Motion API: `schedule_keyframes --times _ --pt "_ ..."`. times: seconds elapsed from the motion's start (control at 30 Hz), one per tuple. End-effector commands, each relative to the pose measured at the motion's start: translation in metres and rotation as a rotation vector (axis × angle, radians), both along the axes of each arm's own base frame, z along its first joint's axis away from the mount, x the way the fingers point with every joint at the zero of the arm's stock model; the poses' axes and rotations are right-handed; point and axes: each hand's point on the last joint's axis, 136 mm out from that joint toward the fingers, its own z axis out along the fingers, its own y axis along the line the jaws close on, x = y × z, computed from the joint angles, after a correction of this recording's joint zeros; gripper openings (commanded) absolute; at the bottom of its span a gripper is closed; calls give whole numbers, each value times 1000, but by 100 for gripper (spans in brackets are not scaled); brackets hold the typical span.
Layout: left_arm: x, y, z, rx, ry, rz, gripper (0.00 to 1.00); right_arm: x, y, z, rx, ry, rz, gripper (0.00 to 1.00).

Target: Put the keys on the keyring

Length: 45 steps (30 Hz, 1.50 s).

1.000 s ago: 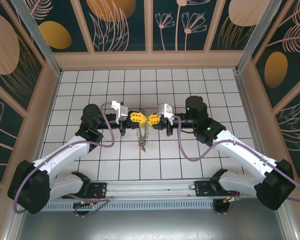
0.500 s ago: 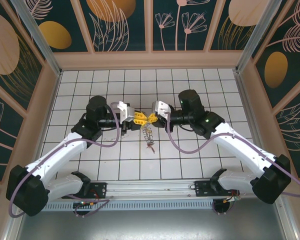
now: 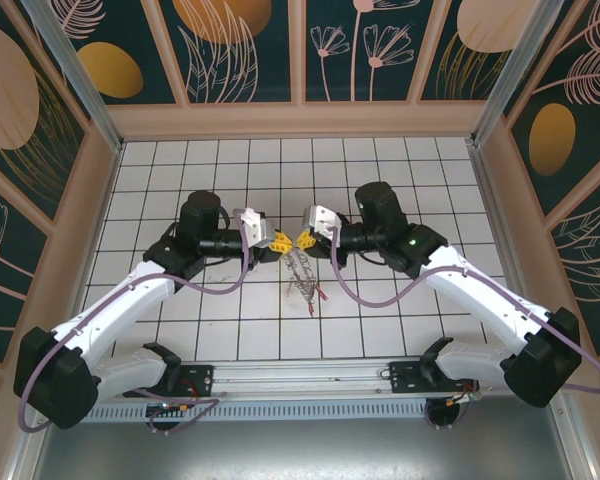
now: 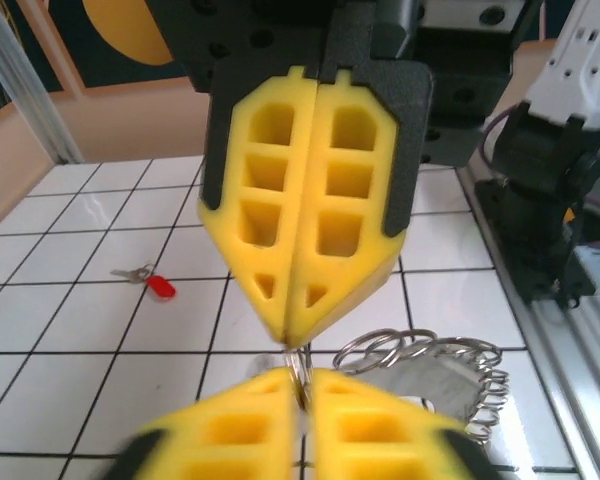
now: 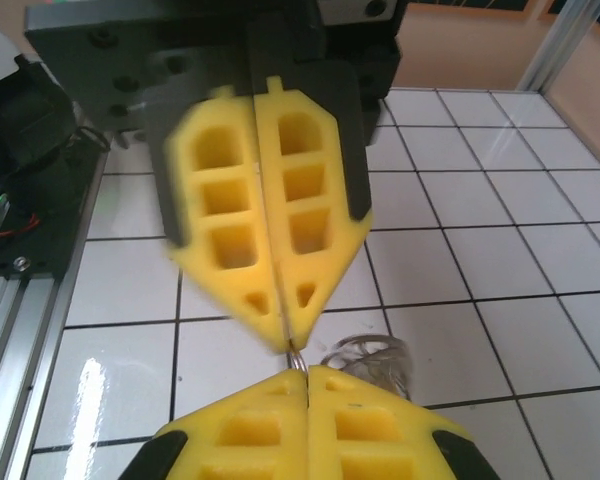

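Where the two arms meet tip to tip above the middle tiles (image 3: pixel 270 320), the left gripper (image 3: pixel 277 241) and the right gripper (image 3: pixel 302 239) are both clenched on one thin wire loop of the keyring (image 4: pixel 425 368). It dangles just below their tips, its silvery links bunched. One red key (image 4: pixel 158 286) lies flat on a tile, well apart from the keyring.

Overhead from behind, looking down; wrist cameras (close) face each other, sharing keyring (image 4: pixel 430 372)
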Motion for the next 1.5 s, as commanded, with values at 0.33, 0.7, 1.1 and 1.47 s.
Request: schedule_keyframes --times 0.33,0.7,1.1,1.47 --pt "-5 4 -6 -14 -6 25 32 -9 0 22 96 -83 37 0" --pt "9 11 -25 25 41 142 37 32 -23 1 34 -16 -236 22" --pt "55 48 -58 74 260 525 56 59 -98 -59 -18 411 -690 44" --pt "38 57 -91 202 183 420 56 -5 -95 -136 -264 -48 -108 44"
